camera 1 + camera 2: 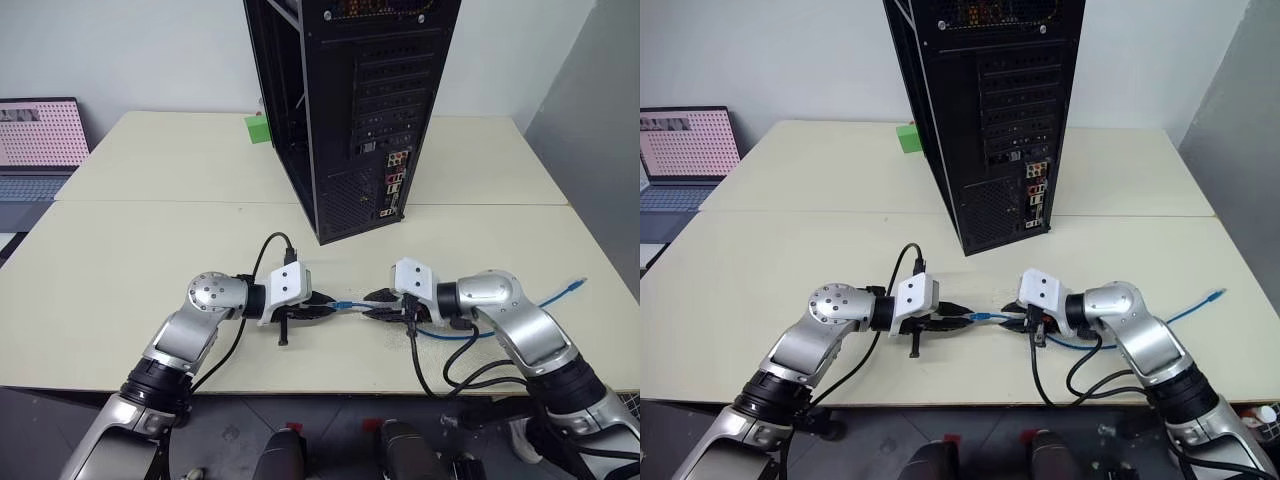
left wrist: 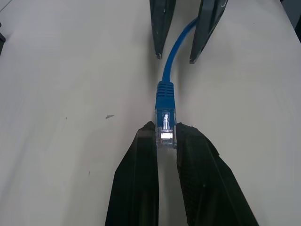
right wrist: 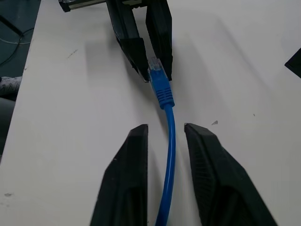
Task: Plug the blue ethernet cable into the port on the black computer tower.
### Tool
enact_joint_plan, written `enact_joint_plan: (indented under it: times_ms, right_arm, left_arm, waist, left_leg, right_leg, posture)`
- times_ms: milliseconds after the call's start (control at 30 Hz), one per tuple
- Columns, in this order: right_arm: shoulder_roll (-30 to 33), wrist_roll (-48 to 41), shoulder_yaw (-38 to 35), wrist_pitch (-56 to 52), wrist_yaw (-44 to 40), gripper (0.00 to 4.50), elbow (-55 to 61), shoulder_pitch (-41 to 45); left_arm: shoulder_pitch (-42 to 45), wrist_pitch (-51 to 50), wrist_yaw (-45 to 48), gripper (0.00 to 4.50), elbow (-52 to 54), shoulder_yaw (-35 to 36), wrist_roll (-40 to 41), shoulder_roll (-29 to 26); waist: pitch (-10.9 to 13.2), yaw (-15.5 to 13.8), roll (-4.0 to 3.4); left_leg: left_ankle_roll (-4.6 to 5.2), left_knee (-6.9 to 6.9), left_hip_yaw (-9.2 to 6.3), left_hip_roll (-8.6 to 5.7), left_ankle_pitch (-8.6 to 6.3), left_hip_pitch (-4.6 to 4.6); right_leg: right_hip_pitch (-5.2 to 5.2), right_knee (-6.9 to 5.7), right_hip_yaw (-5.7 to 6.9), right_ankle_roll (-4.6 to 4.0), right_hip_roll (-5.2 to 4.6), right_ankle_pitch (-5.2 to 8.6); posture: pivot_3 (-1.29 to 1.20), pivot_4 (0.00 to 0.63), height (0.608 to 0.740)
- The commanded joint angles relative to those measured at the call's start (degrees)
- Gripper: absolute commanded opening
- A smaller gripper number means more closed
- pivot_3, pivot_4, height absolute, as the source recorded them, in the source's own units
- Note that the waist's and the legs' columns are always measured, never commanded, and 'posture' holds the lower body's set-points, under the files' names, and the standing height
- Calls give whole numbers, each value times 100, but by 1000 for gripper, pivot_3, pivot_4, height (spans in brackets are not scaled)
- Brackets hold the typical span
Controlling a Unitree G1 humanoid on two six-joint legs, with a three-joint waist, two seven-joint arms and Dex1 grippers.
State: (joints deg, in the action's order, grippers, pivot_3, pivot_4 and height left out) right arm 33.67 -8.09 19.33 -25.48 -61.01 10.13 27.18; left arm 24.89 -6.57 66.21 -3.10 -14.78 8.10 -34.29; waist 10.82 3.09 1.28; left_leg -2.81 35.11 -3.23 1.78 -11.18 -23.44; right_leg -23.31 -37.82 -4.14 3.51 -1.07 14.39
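Cable work sat low over the cream table (image 1: 150,250), in front of the black computer tower (image 1: 345,110). The blue ethernet cable (image 3: 168,155) ran across the table between the two arms, its long axis roughly crosswise to the robot. Its clear-tipped plug (image 2: 165,120) pointed toward the robot's left and sat pinched between the fingertips of the left gripper (image 2: 165,134), whose black fingers (image 2: 136,174) were clamped on the plug's sides with only the tip of the connector inside them; the blue boot stuck out beyond the fingertips. From there the cord led straight toward the right gripper (image 3: 165,129), whose fingers (image 3: 127,174) stood apart on either side of the cord with a gap showing on both sides, so it was not squeezing it. Past the right gripper the cord looped under the right arm and trailed off toward the table's right edge, where its far plug (image 1: 575,286) lay on the surface. The tower stood upright behind both grippers, well apart from the held plug, its back panel with the connector cluster (image 1: 395,185) facing the robot.
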Motion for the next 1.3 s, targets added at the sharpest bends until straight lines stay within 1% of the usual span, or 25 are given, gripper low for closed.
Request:
enact_joint_plan:
  times_ms: [33, 167, 200, 267, 367, 400, 467, 533, 633, 767, 933, 1133, 1200, 1233, 1300]
  right_arm:
    - [276, -262, -267, -51, -270, 2232, 302, 60]
    - [644, -647, -670, -314, -410, 3074, 593, -144]
    - [696, -762, -776, -417, -406, 3361, 663, -193]
    - [797, -987, -963, -616, -395, 3750, 811, -298]
    - [821, -1424, -1284, -1072, -278, 4450, 1028, -458]
    - [802, -1593, -1391, -1259, -226, 4492, 1093, -501]
    - [696, -1878, -1575, -1577, -28, 4500, 1206, -558]
    - [520, -2140, -1714, -1888, 223, 4500, 1295, -562]
    - [217, -2396, -1753, -2265, 608, 4500, 1351, -479]
    - [-144, -2566, -1662, -2588, 988, 4500, 1320, -339]
    - [-497, -2619, -1464, -2765, 1251, 4500, 1100, -151]
    - [-689, -2636, -1297, -2815, 1237, 4500, 847, -11]
    - [-722, -2629, -1273, -2807, 1231, 4138, 777, 27]
    - [-744, -2634, -1269, -2807, 1232, 4072, 739, 50]
    - [-773, -2661, -1276, -2815, 1225, 3561, 675, 95]
  left_arm:
    - [-55, 256, -126, 281, 201, 181, 43, 4]
    - [-182, 984, -408, 281, 210, 220, -194, 26]
    - [-214, 1156, -477, 281, 206, 227, -234, 44]
    - [-281, 1561, -615, 281, 184, 242, -348, 63]
    - [-373, 2248, -843, 281, 95, 263, -542, 80]
    - [-382, 2543, -926, 281, 33, 252, -653, 71]
    - [-358, 3240, -1185, 281, -200, 245, -969, 43]
    - [-253, 4185, -1539, 281, -513, 207, -1460, -18]
    - [-82, 5363, -2179, 281, -934, 224, -2137, -25]
    - [88, 6333, -2934, 281, -1323, 270, -2807, -16]
    - [271, 6783, -3559, 281, -1558, 252, -3288, -3]
    - [369, 6849, -4026, 281, -1634, 242, -3590, -39]
    - [387, 6841, -4112, 281, -1643, 211, -3641, -51]
    - [383, 6838, -4159, 281, -1633, 204, -3665, -55]
    - [364, 6830, -4219, 281, -1595, 173, -3693, -54]
  waist:
    - [0, -2, 0]
    - [0, -22, 0]
    - [0, -22, 0]
    - [0, -28, 0]
    - [0, -26, 0]
    - [0, -25, 0]
    - [0, -39, 0]
    - [0, -38, 0]
    - [0, -54, 0]
    - [0, -82, 0]
    - [0, -106, 0]
    - [-1, -118, -1]
    - [-1, -119, -1]
    - [-1, -119, -1]
    - [-1, -118, -1]
  left_leg:
    - [0, 0, 0, 0, 0, 0]
    - [0, 0, 0, 0, 0, -1]
    - [0, 0, 0, 0, 0, -1]
    - [0, 0, 1, 0, 0, -1]
    - [0, 0, 0, 0, 0, -1]
    - [0, 0, 0, 0, 0, -1]
    - [0, 0, 0, 0, 0, 0]
    - [0, 0, 1, 0, 0, -1]
    - [0, 0, 0, 0, 0, 0]
    - [0, 1, 2, -1, 0, -2]
    - [0, 0, 1, -1, 0, -2]
    - [0, 1, 2, -1, 0, -2]
    - [0, 0, 2, -1, 0, -2]
    - [0, 0, 2, -1, 0, -2]
    - [0, 0, 2, -1, 0, -2]
  right_leg:
    - [0, 0, 0, 0, 0, 0]
    - [0, 0, 0, 0, -1, 0]
    - [0, 1, 0, 0, -1, 0]
    - [0, 2, -1, 0, -2, 0]
    - [0, 1, -1, 0, -2, 0]
    - [0, 1, -2, 0, -2, 0]
    - [0, 2, -1, 0, -2, 0]
    - [1, 2, -2, 0, -2, -1]
    - [1, 1, -2, 0, -2, -1]
    - [1, 3, -3, 2, -2, -3]
    - [1, 1, -1, 3, -2, -3]
    - [0, 0, 0, 4, -2, -4]
    - [0, 0, 0, 4, -2, -4]
    - [0, -1, 0, 5, -2, -4]
    - [0, -1, 0, 4, -2, -4]
  posture:
    - [0, 150, 740]
    - [0, 150, 740]
    - [0, 150, 740]
    - [0, 150, 740]
    - [0, 150, 740]
    - [0, 150, 740]
    - [0, 150, 740]
    - [0, 150, 740]
    - [0, 150, 740]
    - [0, 150, 740]
    - [0, 150, 740]
    - [0, 150, 740]
    - [0, 150, 740]
    - [0, 150, 740]
    - [0, 150, 740]
